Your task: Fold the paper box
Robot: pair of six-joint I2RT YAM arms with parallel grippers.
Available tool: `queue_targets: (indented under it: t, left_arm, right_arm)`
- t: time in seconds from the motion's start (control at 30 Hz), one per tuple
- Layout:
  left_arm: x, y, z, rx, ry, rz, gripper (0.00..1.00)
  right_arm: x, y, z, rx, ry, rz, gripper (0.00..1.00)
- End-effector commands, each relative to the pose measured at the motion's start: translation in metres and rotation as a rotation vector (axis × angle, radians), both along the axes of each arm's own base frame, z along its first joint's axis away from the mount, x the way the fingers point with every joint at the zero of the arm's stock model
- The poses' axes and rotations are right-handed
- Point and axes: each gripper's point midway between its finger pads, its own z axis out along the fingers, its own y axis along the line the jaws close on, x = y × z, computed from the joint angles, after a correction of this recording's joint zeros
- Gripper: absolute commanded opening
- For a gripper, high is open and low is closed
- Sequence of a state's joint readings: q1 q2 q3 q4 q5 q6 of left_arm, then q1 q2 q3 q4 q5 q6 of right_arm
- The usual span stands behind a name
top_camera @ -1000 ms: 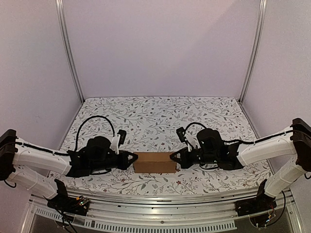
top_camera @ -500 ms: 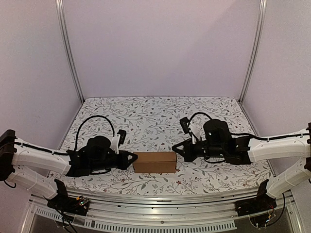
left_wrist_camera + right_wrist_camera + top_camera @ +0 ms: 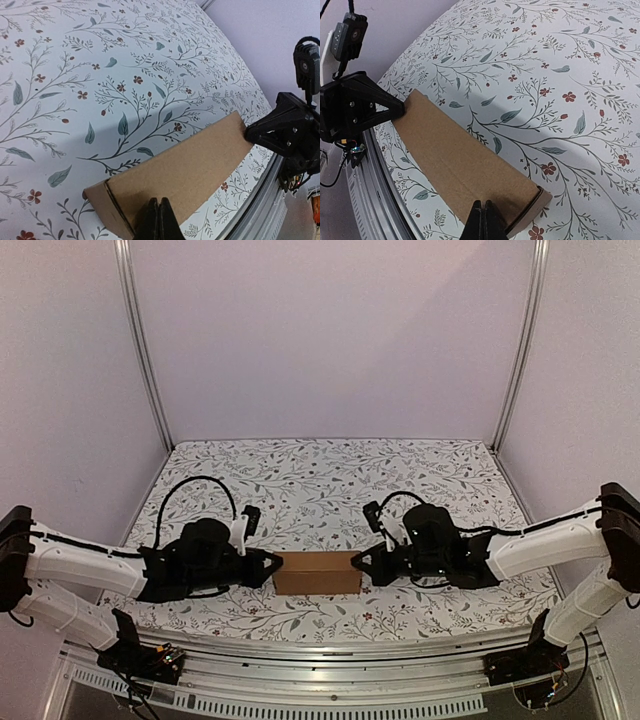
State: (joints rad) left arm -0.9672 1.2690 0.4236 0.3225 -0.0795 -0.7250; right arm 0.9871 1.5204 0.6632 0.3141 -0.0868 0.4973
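Paper box [image 3: 318, 573], floral cloth [image 3: 330, 480], lilac walls [image 3: 330, 340]

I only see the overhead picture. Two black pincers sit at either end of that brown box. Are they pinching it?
Observer: No. Left wrist view: the left pincer is shut, tips against the paper box, gripping nothing.
Visitor: And the other one?
Observer: Right wrist view: the right pincer is shut too, tips against the opposite end.
Visitor: Is the box closed up?
Observer: There, the end flap shows a thin dark gap along its edge.
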Motion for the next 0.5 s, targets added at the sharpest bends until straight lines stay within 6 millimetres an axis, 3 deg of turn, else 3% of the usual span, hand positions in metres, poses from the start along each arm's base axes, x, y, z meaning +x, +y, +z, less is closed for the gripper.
queue_targets:
  t: [0.0, 0.2, 0.37, 0.47]
  left_arm:
    - [-0.013, 0.021, -0.042, 0.171, 0.097, -0.009, 0.0]
    - [-0.006, 0.01, -0.014, 0.161, 0.072, -0.025, 0.0]
    - [0.002, 0.006, 0.027, 0.162, 0.012, -0.027, 0.17]
    - [0.013, 0.008, 0.052, 0.19, -0.032, -0.002, 0.28]
  right_arm:
    - [-0.008, -0.025, -0.022, -0.13, 0.041, -0.026, 0.0]
    - [-0.008, -0.018, 0.027, -0.071, -0.018, -0.001, 0.0]
    - [-0.02, -0.014, 0.049, -0.064, -0.053, 0.037, 0.0]
    - [-0.029, -0.014, 0.046, -0.067, -0.05, 0.031, 0.0]
